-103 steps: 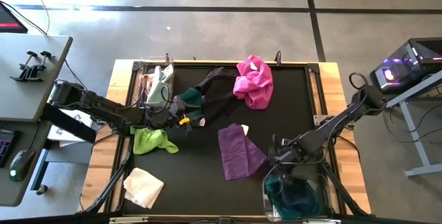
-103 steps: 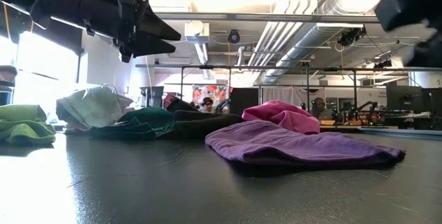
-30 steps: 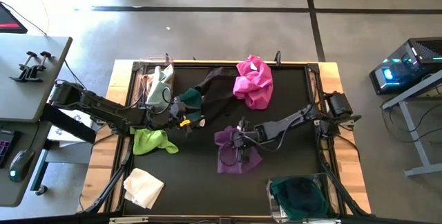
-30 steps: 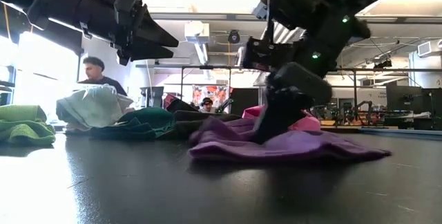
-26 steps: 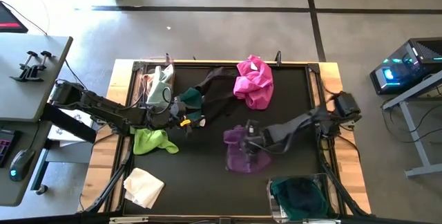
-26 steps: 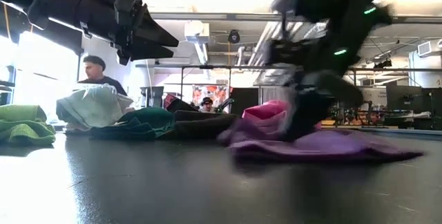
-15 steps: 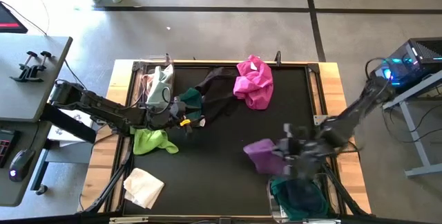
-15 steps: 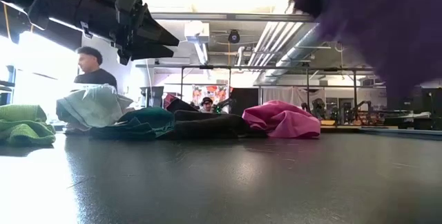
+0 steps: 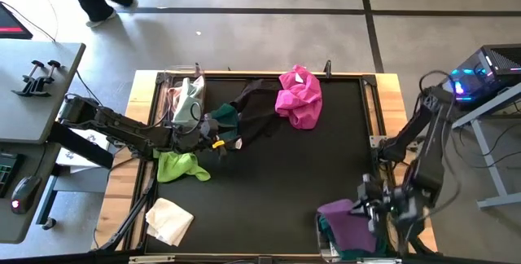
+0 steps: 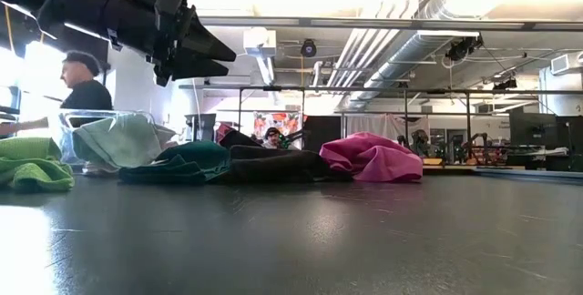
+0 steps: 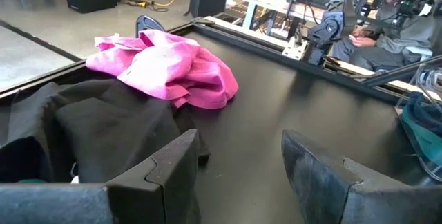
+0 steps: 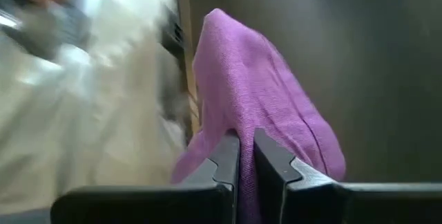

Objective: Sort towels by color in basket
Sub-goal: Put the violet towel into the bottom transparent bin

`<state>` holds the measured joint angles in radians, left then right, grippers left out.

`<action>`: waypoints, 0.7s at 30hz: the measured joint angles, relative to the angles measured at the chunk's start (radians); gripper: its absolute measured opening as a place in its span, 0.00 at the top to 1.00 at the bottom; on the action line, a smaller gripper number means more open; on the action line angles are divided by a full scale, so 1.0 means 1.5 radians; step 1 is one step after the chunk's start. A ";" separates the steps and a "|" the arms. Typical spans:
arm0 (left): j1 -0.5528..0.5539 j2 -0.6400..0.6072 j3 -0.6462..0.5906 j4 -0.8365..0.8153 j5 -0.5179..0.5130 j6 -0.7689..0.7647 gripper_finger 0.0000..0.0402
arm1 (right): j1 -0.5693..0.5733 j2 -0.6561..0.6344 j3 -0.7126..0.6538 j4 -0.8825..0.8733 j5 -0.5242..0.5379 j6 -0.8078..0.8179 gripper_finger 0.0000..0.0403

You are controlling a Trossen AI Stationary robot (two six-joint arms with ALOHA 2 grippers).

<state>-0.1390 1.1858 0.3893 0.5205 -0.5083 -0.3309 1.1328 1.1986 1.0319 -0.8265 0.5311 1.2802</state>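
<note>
My right gripper [image 9: 368, 209] is shut on the purple towel [image 9: 346, 219] above the clear basket [image 9: 324, 239] at the table's near right corner, which holds a dark teal towel [image 9: 327, 230]. My left gripper [image 9: 213, 140] hovers open over the teal-green towel [image 9: 226, 117] and black towel [image 9: 254, 111] left of centre. The magenta towel [image 9: 298, 94] lies bunched near the far edge. A lime green towel [image 9: 181, 166] lies crumpled and a cream towel [image 9: 168, 219] lies flat at the left. In the low view the left gripper [image 10: 196, 47] hangs high over the pile. My right gripper pinches a bunched fold of the purple towel [image 12: 243, 128] between its two fingers [image 12: 224, 156]. The cloth is lifted clear of the table and drapes slack past the fingertips, over the basket. Whether its lower end touches the teal towel, I cannot tell.
A second clear basket [image 9: 183, 97] at the far left holds pale mint and peach cloths. The table has a raised wooden frame [image 9: 389, 109]. The dark middle of the table [image 9: 277, 174] is bare. A person [image 10: 82, 86] is beyond the far left side.
My right gripper took the purple towel from the table's middle, lifted it clear and swung it quickly toward the near right corner, where it now hangs over the basket. A person walked past beyond the table's far left.
</note>
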 joint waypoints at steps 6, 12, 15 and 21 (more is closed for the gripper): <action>0.000 0.000 0.000 0.001 0.000 -0.002 0.52 | 0.000 0.129 0.000 -0.024 -0.105 0.138 0.95; 0.001 0.000 0.000 0.001 0.000 0.000 0.52 | 0.000 0.241 0.000 0.063 -0.199 0.136 0.95; 0.001 0.000 0.000 0.001 0.000 0.003 0.52 | -0.002 0.289 0.000 0.063 -0.200 0.154 0.95; 0.001 0.000 0.000 0.001 -0.001 0.013 0.52 | -0.020 0.321 0.001 0.030 -0.221 0.191 0.89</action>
<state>-0.1371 1.1858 0.3893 0.5220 -0.5091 -0.3115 1.1032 1.6808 1.0332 -0.7820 0.2000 1.5665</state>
